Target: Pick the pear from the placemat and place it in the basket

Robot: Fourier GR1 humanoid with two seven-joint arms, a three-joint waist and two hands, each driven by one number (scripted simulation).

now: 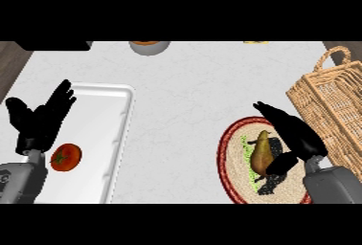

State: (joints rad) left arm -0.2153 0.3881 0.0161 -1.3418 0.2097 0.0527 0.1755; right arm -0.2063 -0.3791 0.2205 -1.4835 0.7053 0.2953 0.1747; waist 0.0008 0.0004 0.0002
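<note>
A brown-green pear (261, 153) lies on a round woven placemat (233, 158) with a red rim, at the lower right of the head view. My right hand (297, 136) hovers just right of the pear, fingers straight and pointing up-left, thumb (280, 164) reaching under toward the pear's lower end; the hand is open and not closed around the fruit. A wicker basket (332, 103) with a handle stands at the right edge, beyond the placemat. My left hand (39, 122) rests open at the left edge, fingers up.
A white tray (106, 124) sits at the left with a red tomato (66, 157) on it. A grey bowl (149, 47) stands at the far edge of the counter. A dark wooden border (10, 62) runs along the far left.
</note>
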